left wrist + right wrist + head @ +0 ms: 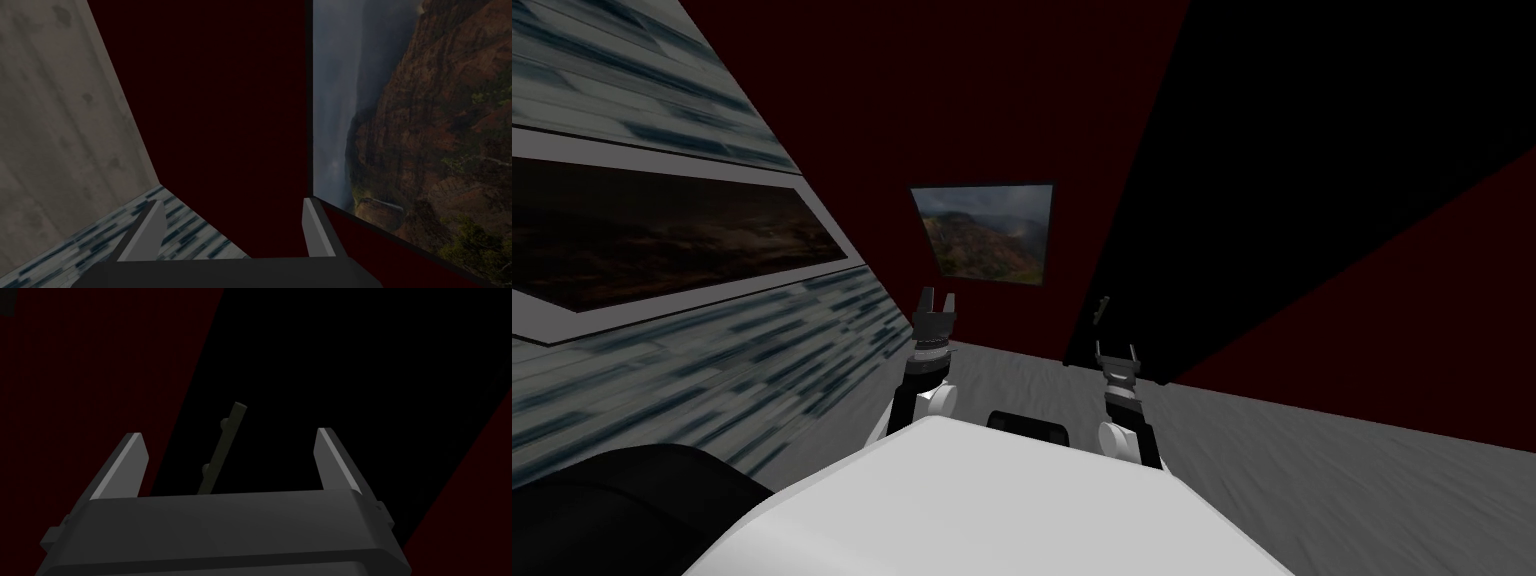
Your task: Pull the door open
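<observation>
The door (pixel 1272 200) is a flat, plain black panel set in a dark red wall (pixel 842 110), to the right of the far corner of the room. It carries no marking I can make out except its handle (pixel 1100 308), a thin dark bar standing nearly upright close to the door's left edge, held off the panel on two small studs that show in the right wrist view (pixel 223 445).

The right gripper (pixel 1116 350) is raised in front of that handle with its fingers (pixel 131 463) released and spread wide. Seen along the hand, the bar stands in the gap between the fingers, nearer the left one. Neither finger touches the bar, and in the head view it lies a little beyond the fingertips.

The door's left edge meets the red wall in a straight line running down to the grey floor (pixel 1362 480). More red wall borders the door on the right. The floor stretches bare to the right and near side of the door. On the left a blue-grey streaked wall (pixel 762 370) with a framed dark picture (pixel 662 240) runs close alongside, and a landscape picture (pixel 987 235) hangs on the far wall, left of the door.

The left gripper (pixel 936 296) is held up near the far corner, well apart from the door, fingers (pixel 150 227) released.
</observation>
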You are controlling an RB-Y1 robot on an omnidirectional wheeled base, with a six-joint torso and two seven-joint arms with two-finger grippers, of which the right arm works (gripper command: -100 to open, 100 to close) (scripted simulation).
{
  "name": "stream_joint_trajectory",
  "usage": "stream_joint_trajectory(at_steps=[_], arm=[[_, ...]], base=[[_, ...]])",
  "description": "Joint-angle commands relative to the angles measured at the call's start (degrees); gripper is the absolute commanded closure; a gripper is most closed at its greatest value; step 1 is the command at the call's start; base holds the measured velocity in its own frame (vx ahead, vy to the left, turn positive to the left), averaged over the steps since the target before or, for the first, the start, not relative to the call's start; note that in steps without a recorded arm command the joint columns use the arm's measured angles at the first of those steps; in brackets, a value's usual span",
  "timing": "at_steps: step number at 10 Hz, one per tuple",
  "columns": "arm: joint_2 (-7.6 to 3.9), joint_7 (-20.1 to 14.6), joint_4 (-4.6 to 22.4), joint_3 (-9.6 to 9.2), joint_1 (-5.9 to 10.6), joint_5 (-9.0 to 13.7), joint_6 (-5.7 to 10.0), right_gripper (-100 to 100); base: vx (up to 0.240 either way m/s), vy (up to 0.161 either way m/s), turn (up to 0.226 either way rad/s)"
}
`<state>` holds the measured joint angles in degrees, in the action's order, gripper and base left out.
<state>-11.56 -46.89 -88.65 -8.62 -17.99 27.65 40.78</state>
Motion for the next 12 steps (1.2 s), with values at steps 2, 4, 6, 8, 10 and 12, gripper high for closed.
stream_joint_trajectory(at_steps=[2,4,6,8,10,12], arm=[[-0.62,-2.9,3.5,-0.9,0.8,1.7,1.04,-100],[-1.09,-5.0,6.0,-1.54,1.37,3.1,1.66,-100],[-1.52,-6.9,8.3,-2.15,1.9,4.3,2.25,-100],[-1.95,-8.9,10.6,-2.76,2.43,5.6,2.84,-100],[-2.37,-10.8,12.9,-3.35,2.96,6.9,3.41,-100],[-2.95,-13.4,16.0,-4.17,3.68,8.6,4.21,-100]], base=[[0.072,-0.074,0.098],[0.07,-0.09,0.104],[0.076,-0.084,0.102],[0.063,-0.081,0.094],[0.069,-0.078,0.105],[0.083,-0.095,0.113]])
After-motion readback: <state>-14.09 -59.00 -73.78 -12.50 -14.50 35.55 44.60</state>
